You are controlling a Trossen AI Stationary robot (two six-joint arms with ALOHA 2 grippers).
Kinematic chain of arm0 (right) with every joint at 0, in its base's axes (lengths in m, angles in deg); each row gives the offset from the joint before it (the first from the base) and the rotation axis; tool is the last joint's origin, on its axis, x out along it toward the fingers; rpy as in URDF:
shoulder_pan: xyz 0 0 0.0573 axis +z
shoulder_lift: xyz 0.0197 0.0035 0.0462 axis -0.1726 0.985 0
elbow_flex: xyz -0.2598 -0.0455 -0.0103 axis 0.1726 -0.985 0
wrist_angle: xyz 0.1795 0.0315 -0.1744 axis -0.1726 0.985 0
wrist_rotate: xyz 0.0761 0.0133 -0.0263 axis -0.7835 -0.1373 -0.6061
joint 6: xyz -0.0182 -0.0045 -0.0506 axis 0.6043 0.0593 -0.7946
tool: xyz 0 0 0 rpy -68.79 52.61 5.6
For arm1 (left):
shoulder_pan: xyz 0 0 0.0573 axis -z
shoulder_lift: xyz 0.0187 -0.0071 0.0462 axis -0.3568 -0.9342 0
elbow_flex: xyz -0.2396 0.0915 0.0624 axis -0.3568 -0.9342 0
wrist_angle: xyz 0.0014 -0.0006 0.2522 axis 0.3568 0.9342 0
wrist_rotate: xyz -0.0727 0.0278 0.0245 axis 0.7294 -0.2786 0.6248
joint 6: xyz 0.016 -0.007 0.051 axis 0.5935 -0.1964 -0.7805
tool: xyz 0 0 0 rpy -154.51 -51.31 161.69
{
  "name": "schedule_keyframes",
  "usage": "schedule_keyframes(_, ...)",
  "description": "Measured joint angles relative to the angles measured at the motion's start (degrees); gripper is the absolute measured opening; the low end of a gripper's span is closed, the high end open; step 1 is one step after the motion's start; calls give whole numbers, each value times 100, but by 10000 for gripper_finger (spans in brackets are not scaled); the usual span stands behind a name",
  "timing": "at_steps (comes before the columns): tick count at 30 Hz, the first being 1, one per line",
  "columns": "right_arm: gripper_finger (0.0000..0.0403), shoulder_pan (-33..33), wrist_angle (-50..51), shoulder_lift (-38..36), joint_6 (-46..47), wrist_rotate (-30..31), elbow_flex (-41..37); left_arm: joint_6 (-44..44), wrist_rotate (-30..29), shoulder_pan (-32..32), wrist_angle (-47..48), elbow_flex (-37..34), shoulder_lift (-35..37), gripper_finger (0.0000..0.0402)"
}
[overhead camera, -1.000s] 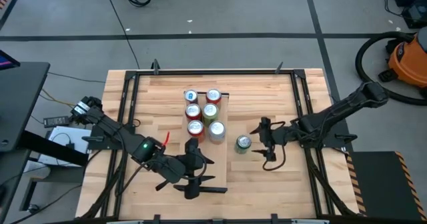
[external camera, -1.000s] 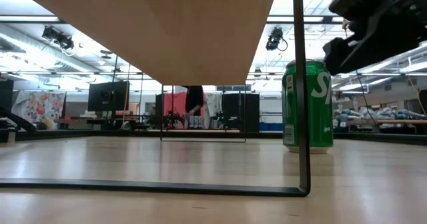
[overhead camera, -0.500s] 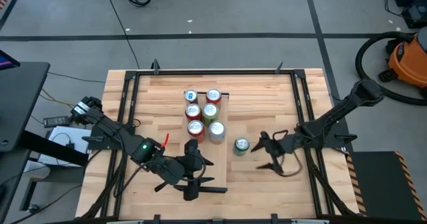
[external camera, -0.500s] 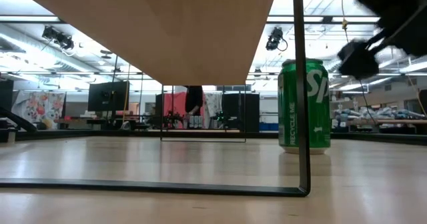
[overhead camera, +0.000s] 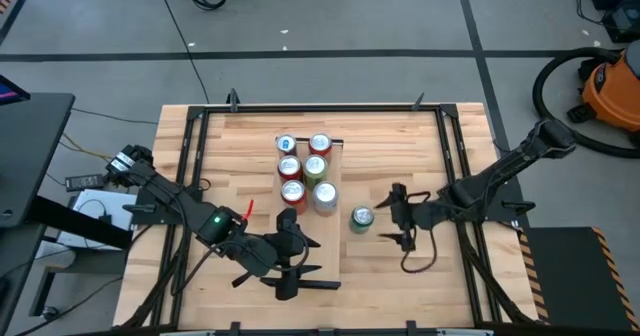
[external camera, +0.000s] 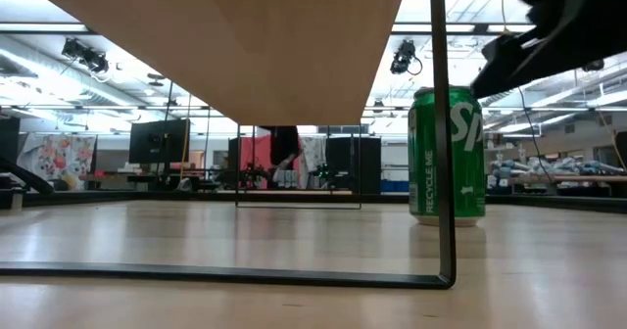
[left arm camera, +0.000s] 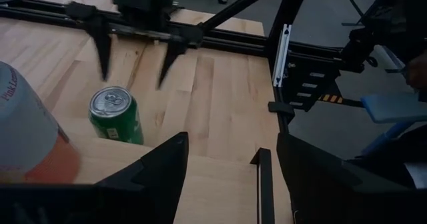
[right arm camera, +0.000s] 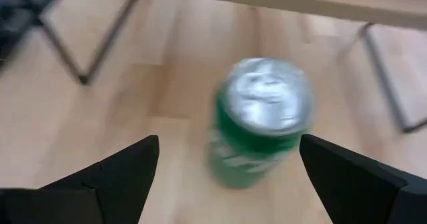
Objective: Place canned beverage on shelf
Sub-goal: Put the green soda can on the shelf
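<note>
Blur smears the green can [right arm camera: 262,121] in the right wrist view, so its lettering cannot be read there, and only its silver top is plain. The right gripper [overhead camera: 397,216] hovers just beside this can, on the side away from the shelf [overhead camera: 309,216], with its fingers [right arm camera: 113,174] spread wide and nothing between them; the can stands upright on the tabletop [overhead camera: 400,146] ahead of the open jaws, not touching them. In the low view only a dark edge of the right gripper [external camera: 549,35] shows, cut off at the frame's corner above the can [external camera: 447,153], and the shelf's underside [external camera: 235,35] hides whatever stands on top of it. From above, six more cans [overhead camera: 305,168] stand in two rows on the far part of the shelf. The left gripper [overhead camera: 292,266] rests at the shelf's near end, its fingers [left arm camera: 157,174] partly parted and holding nothing that can be seen; a pale can [left arm camera: 27,144] is cropped at the edge of its wrist view.

Half a second ago the right gripper sat lower and twisted, its cable looping toward the table's near edge; now it is level again and squared to the can. The can has not moved since then.
</note>
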Motion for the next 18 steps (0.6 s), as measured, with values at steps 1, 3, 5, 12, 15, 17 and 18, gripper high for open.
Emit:
schedule_keyframes(1,373,-77,0,1,-158,70,0,0,0,2,2,0,0,240)
schedule_keyframes(3,375,-183,-44,1,-473,96,0,0,0,7,2,0,0,240)
schedule_keyframes(5,379,-240,-268,1,-686,-104,0,0,0,13,3,0,0,240)
schedule_keyframes(12,398,-473,-491,1,-1328,-260,0,141,290,17,11,0,0,240)
schedule_keyframes(15,395,-750,-713,3,-1397,-545,0,142,293,17,9,0,-1,240)
schedule_keyframes(17,394,-944,-803,3,-1278,-826,0,142,293,17,9,0,-2,240)
schedule_keyframes(18,394,-1026,-786,4,-1215,-901,0,140,293,17,9,0,0,240)
